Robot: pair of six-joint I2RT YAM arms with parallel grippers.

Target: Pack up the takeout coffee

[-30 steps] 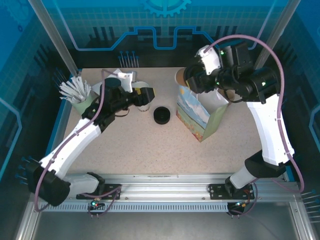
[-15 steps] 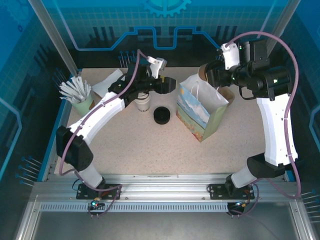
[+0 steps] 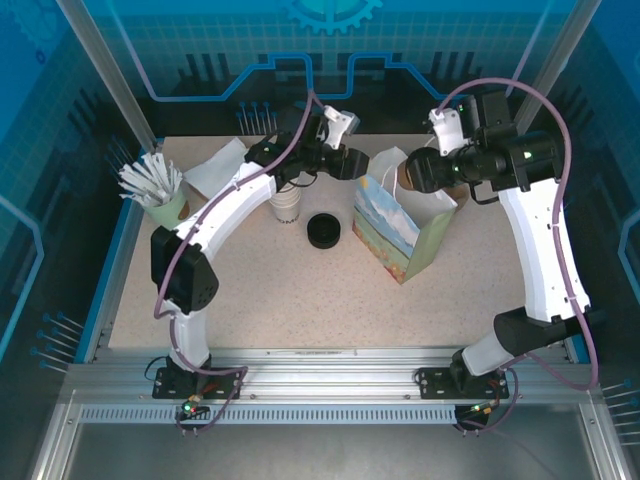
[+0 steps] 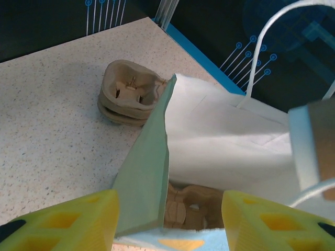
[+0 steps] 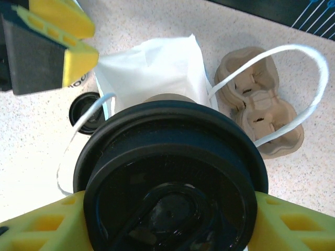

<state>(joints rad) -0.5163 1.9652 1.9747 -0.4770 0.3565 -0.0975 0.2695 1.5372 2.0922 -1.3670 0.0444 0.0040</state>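
The right hand clamps one takeout coffee above one paper bag; the left hand gapes at its rim.

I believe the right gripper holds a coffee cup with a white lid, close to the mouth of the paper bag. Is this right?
The lid is black, not white; the right wrist view shows it. Otherwise yes: the right gripper holds the takeout coffee close to the mouth of the paper bag.
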